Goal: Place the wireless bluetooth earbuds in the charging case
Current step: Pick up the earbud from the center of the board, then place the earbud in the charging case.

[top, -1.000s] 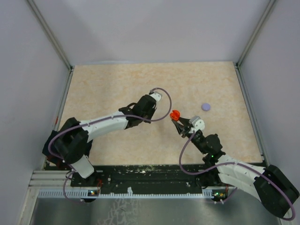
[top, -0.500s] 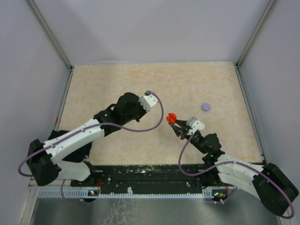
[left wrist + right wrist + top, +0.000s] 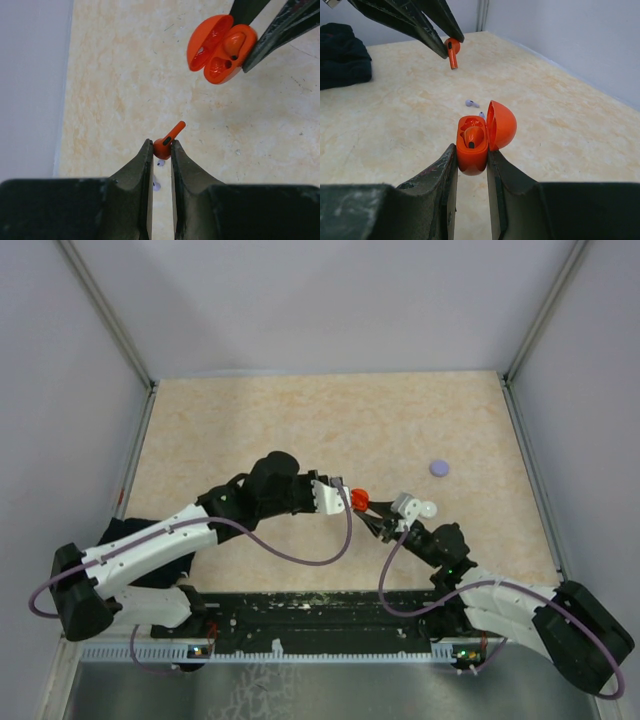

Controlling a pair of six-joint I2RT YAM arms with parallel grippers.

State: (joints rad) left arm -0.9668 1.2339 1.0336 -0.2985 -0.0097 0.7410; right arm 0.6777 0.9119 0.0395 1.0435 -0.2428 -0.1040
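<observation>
We had the left claw (image 3: 161, 145) pinched on a red earbud (image 3: 168, 140), right claw (image 3: 471, 151) clamped on the open case (image 3: 482, 137) nearby.

Two loose earbuds (image 3: 471, 103), colour unclear

Near the table's (image 3: 220, 420) middle, the left gripper (image 3: 343, 498) and right gripper (image 3: 369, 509) meet at what looks like a red charging case (image 3: 359, 498), a purple disc (image 3: 439, 468) farther right.

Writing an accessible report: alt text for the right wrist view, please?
The right gripper clamps an open orange charging case with one orange earbud seated inside. At upper left, the left gripper holds a second orange earbud by its head, stem down.
</observation>
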